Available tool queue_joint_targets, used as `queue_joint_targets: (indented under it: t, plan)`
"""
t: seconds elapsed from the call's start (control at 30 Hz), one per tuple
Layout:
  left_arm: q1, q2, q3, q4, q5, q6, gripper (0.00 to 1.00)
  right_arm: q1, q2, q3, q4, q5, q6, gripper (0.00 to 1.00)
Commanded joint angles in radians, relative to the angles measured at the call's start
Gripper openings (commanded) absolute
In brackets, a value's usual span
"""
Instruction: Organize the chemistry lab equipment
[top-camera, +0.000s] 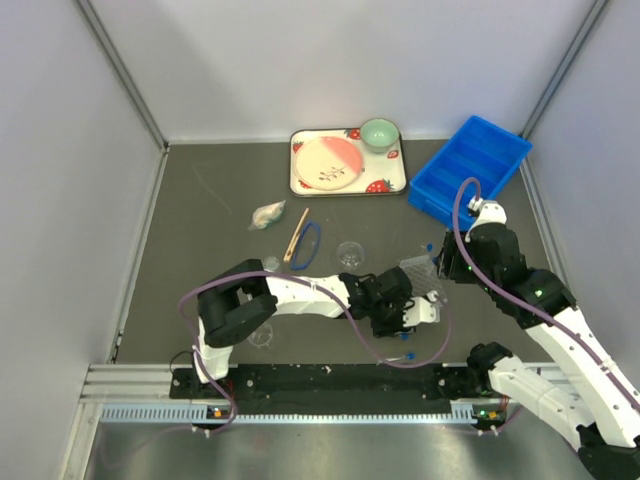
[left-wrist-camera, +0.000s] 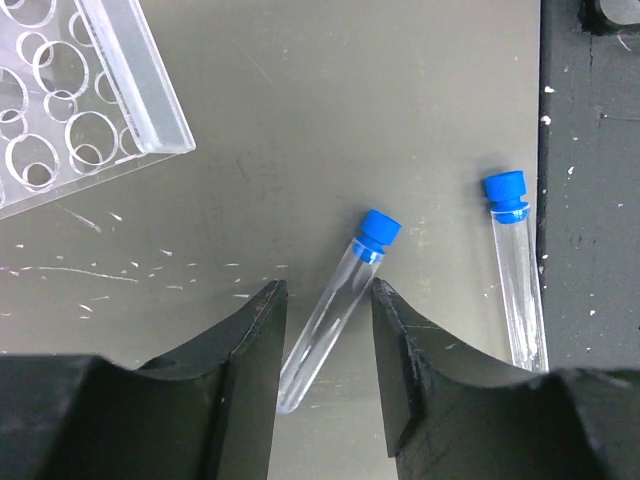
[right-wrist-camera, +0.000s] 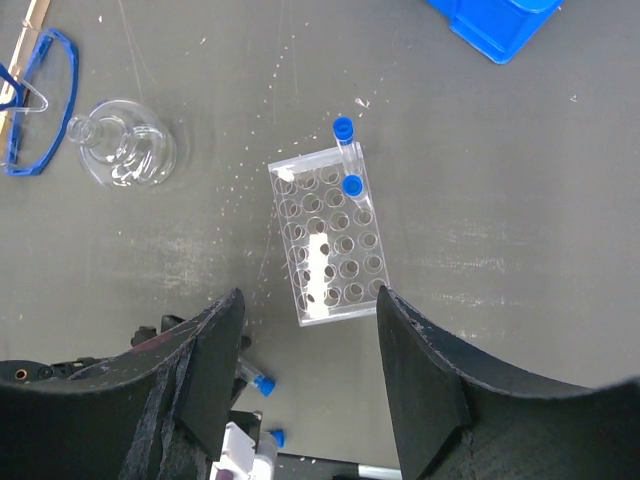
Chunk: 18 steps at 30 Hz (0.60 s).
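My left gripper (left-wrist-camera: 328, 290) is down at the table (left-wrist-camera: 400, 120) with a finger on either side of a loose tube (left-wrist-camera: 335, 310). The tube lies slantwise between them, blue cap pointing away. There is a gap on both sides of the glass, so the jaws stand apart and nothing is gripped yet — though at the tube's closed end I can't quite tell whether it brushes the left finger. A second tube (left-wrist-camera: 518, 280) lies near it on the right, and a corner of the rack (left-wrist-camera: 60, 110) shows up and to the left, near but apart. My right gripper (right-wrist-camera: 310, 300) hangs above the rack, spread and holding nothing. From that view I count two racked tubes (right-wrist-camera: 352, 185) standing along one long side; every other hole looks vacant. I'd judge the job early to middling, with two tubes home, at least two on the table, and the rest untouched. The flask (right-wrist-camera: 125, 150), the blue ring (right-wrist-camera: 58, 105) and the stick (top-camera: 296, 235) lie off to the left of the rack, well apart from the bin (right-wrist-camera: 500, 25). Where those belong the task doesn't say — the bin seems the likely place.
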Motion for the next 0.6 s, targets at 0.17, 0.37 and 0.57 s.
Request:
queue_joint_targets:
  t: [0.17,0.37,0.57]
  plan:
    - [0.003,-0.017,-0.123,-0.031,-0.032,-0.027,0.22,-0.008,-0.007,0.0,0.035,-0.025,0.001,0.55]
    - [0.004,-0.063,-0.184,-0.022,-0.075,-0.054,0.0,-0.008,0.002,-0.002,0.042,-0.04,0.008,0.55]
    - [0.01,-0.181,-0.226,-0.03,-0.088,-0.094,0.0,-0.008,0.015,0.026,0.044,-0.026,0.001,0.55]
